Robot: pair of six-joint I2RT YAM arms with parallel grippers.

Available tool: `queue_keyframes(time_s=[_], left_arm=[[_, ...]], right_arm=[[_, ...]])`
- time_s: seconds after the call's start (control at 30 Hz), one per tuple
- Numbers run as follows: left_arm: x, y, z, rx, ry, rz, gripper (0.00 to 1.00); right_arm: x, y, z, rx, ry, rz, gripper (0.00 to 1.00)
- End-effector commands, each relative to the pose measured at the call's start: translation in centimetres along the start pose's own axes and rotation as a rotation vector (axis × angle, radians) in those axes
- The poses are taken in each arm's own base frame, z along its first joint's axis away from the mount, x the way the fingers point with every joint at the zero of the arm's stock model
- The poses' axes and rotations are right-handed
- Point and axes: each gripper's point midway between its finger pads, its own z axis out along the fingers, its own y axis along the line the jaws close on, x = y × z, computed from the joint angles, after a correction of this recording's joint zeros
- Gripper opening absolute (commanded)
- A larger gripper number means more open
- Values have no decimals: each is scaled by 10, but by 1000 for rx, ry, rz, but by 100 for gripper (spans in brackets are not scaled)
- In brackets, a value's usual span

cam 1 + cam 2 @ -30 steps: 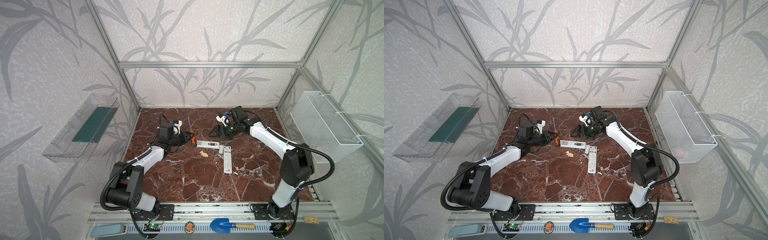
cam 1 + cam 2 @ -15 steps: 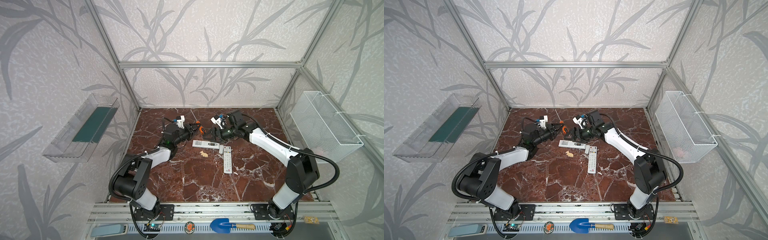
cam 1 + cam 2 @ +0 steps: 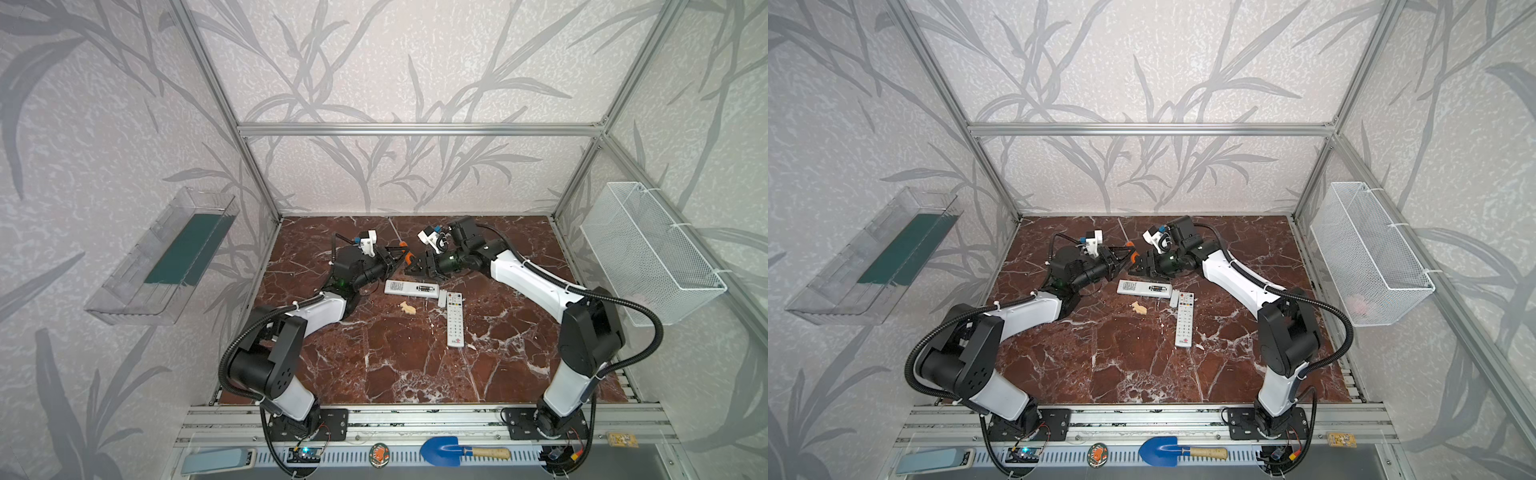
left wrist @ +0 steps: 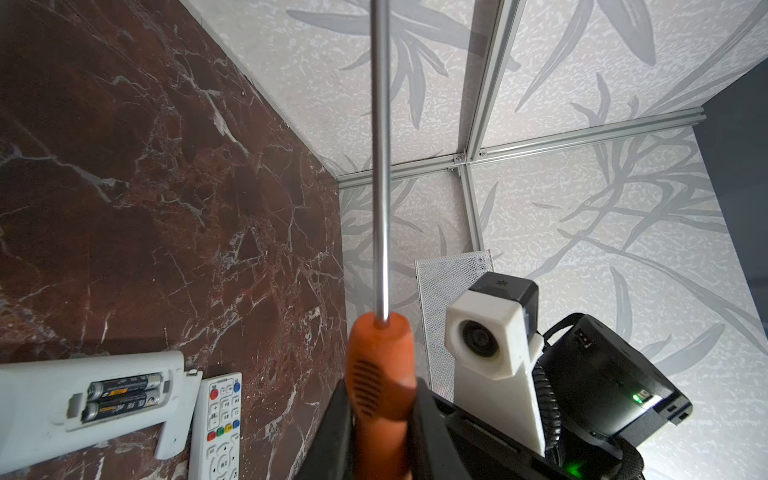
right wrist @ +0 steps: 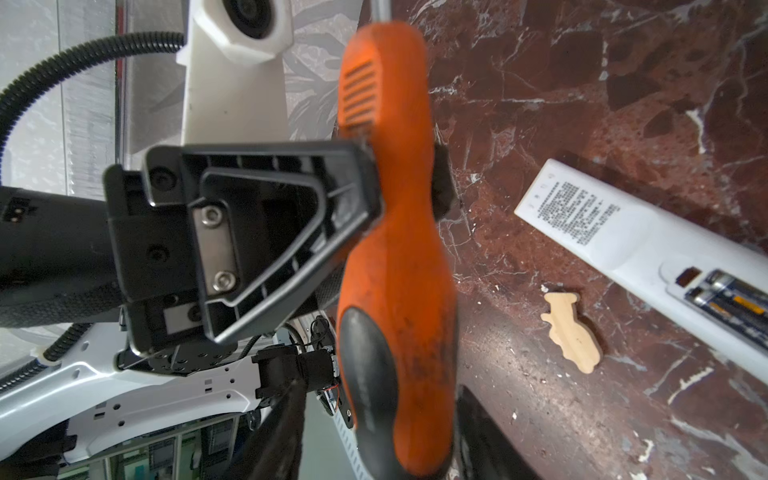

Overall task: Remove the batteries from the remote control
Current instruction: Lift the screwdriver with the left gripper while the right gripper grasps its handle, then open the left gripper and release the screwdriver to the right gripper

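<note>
**Left gripper clamping a screwdriver above two loaded batteries**

The left gripper (image 3: 399, 261) is pinching the orange handle of one screwdriver (image 3: 408, 258) just above the middle of both top views, and the steel shaft is pointing toward the back wall. The right gripper (image 3: 415, 267) is meeting it from the right. Its fingers (image 5: 486, 444) are flanking the handle's black-and-orange butt, but whether they are pressing it cannot be told.

Two batteries (image 4: 120, 395) are lying side by side in the open compartment of the face-down remote (image 3: 409, 288), just below both grippers in the top views. One face-up remote (image 3: 454, 318) is lying to its lower right, with one small white cover (image 3: 442, 297) between them. One pale wooden cutout (image 3: 408, 308) is sitting nearby on the marble table (image 3: 374, 365).

One wire basket (image 3: 652, 249) is hanging at the right edge, one clear tray (image 3: 166, 257) at the left, and one blue shovel (image 3: 442, 451) is lying along the bottom. The handle is blocking much of the right wrist view. The fine print on the remote's back and the battery labels are too small to read.
</note>
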Motion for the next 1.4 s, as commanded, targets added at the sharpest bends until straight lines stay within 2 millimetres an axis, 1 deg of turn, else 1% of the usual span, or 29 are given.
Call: queue_keyframes(time_s=[0.0, 0.1, 0.23, 0.43, 0.47, 0.5, 0.53, 0.57, 0.63, 0.7, 0.8, 0.87, 0.93, 0.97, 1.03, 1.13, 1.17, 1.2, 1.23, 1.3, 1.37], left_arm=[[1, -18, 5, 46, 30, 7, 12], [4, -18, 3, 47, 41, 12, 12], [7, -15, 0, 35, 47, 9, 12], [7, -10, -4, 7, 42, 11, 15], [6, -11, -4, 3, 47, 16, 17], [7, -10, -4, -5, 55, 17, 23], [7, -10, -3, -16, 64, 17, 73], [6, -8, -4, -31, 72, 11, 99], [3, -7, -7, -53, 86, -1, 99], [-2, -5, -11, -71, 99, -7, 99], [-12, -11, -21, -54, 106, 39, 99], [-17, -15, -26, -54, 118, 33, 99], [-17, -18, -26, -48, 182, 11, 99], [-17, -25, -24, -11, 214, 13, 99], [-19, -41, -25, 69, 240, 26, 99], [-26, -60, -29, 147, 204, 69, 99], [-26, -62, -28, 143, 214, 83, 99], [-25, -60, -26, 128, 228, 84, 99], [-24, -57, -25, 112, 236, 84, 99], [-26, -55, -24, 105, 238, 86, 99], [-29, -55, -20, 116, 246, 68, 95]], right_arm=[[-11, 0, 2, 11, -23, -3, 51], [-15, -3, 4, 20, -28, 2, 43], [-18, -3, 4, 27, -36, 1, 28], [-14, -2, -2, 44, -32, -19, 12], [-13, -2, -4, 51, -31, -22, 11], [-12, -3, -5, 57, -30, -23, 10], [-11, -3, -8, 60, -31, -24, 9], [-11, -4, -11, 64, -32, -20, 9], [-10, -6, -19, 64, -38, -20, 8], [-13, -8, -31, 58, -47, -14, 8], [-15, -9, -53, 9, -40, 7, 7], [-15, -4, -67, -54, -22, 18, 5], [-12, 4, -75, -110, 12, 21, 2], [-9, 9, -80, -132, 25, 20, 0], [-6, 17, -84, -172, 41, 24, 0], [0, 29, -86, -255, 70, 41, 0], [0, 33, -86, -286, 76, 49, 0], [0, 34, -84, -307, 80, 60, 0], [2, 44, -88, -335, 76, 46, 0], [5, 54, -87, -381, 97, 42, 0], [11, 61, -83, -392, 121, 33, 0]])
